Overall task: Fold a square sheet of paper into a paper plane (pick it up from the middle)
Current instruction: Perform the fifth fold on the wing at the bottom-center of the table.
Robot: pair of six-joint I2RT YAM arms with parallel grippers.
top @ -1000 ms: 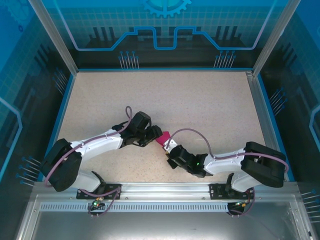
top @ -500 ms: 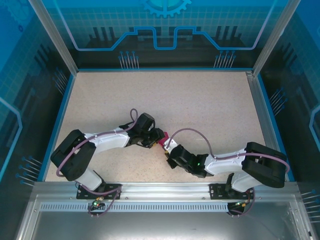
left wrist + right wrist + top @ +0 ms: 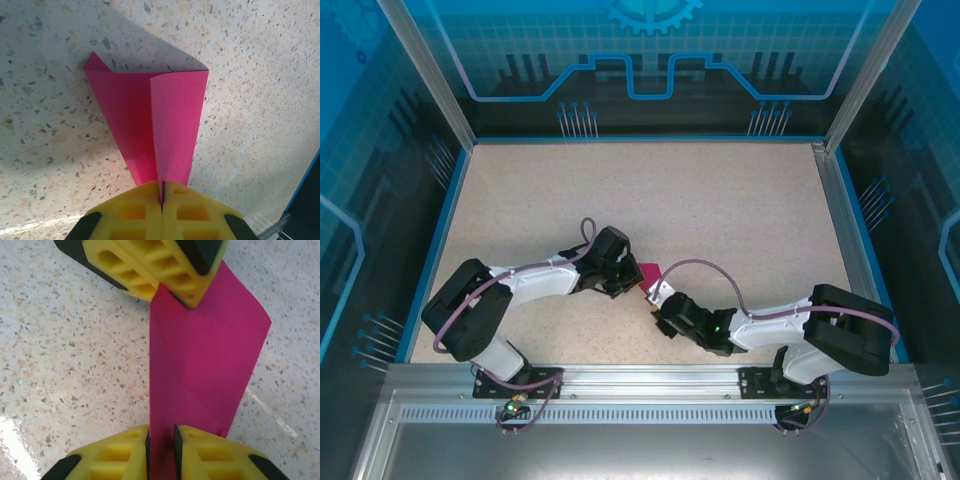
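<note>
Our left gripper (image 3: 161, 195) has just clamped the folded sheet (image 3: 150, 120) while our right gripper (image 3: 161, 434) loosens ajar: a handover.

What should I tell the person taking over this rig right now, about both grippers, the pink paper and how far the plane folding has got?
Left gripper: shut on one end of the pink paper.
Right gripper: jaws slightly apart around the opposite end, not clamping.
Paper: between the two grippers, near the front middle of the table.
Done: folded over at least once into a tapered shape.
Left: the remaining folds; no finished dart yet.
</note>
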